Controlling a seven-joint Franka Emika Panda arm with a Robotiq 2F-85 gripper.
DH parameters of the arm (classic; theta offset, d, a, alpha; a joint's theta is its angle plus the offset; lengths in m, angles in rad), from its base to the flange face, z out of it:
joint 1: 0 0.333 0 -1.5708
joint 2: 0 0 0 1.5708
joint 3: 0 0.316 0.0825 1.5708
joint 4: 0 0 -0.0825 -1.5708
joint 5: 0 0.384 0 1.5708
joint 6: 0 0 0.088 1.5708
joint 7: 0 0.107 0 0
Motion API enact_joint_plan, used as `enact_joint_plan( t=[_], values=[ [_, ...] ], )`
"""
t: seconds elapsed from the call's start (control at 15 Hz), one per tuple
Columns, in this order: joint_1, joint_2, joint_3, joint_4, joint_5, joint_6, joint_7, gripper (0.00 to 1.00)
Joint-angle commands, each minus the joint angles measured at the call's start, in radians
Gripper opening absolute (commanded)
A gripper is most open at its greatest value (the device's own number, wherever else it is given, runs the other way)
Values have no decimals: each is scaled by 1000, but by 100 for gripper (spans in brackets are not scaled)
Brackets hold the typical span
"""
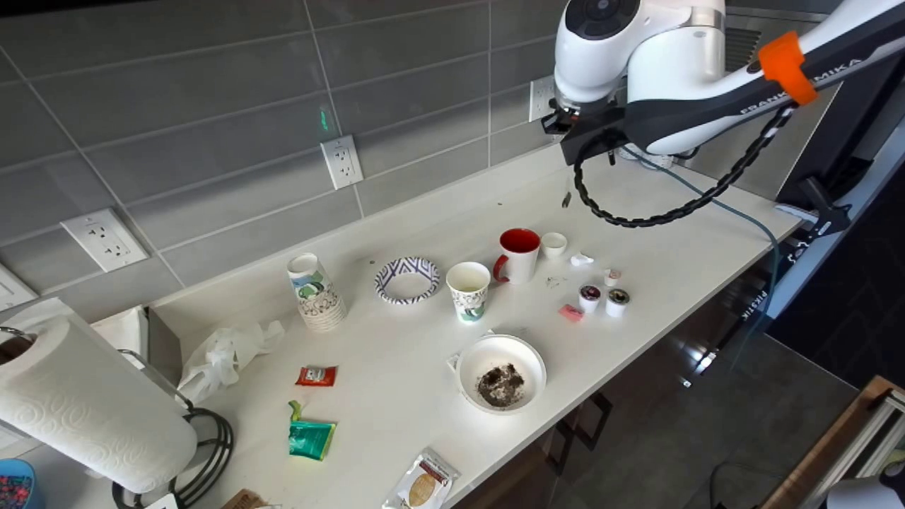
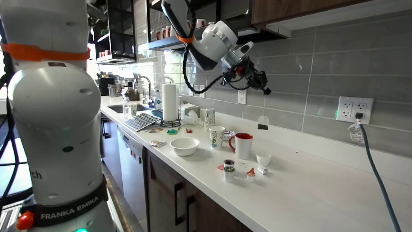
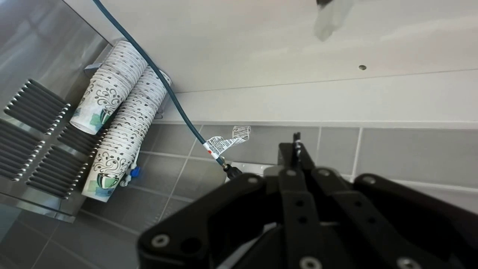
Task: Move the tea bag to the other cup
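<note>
tea bag [image 2: 263, 122] hangs midair by its string [image 2: 264, 104], my gripper [image 2: 267, 91] pinched tight on that; i'd go slow, clear mug [image 2: 246, 148] & paper cup [image 2: 217, 138], let swing settle b4 lowering.

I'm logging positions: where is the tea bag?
Right of centre in an exterior view, the tea bag hangs by its string below the hand, up and right of the red-handled mug.

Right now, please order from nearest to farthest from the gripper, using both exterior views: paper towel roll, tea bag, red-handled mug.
1. Tea bag, hanging below the gripper.
2. Red-handled mug, standing on the counter.
3. Paper towel roll, beyond the stacked paper cups.
</note>
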Motion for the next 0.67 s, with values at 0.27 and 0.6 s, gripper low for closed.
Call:
enact_joint_plan(
  t=[0.27, 0.6],
  values=[
    [-9, 9, -1, 6, -12, 2, 16, 0],
    [-21, 29, -11, 6, -5, 20, 32, 0]
  ],
)
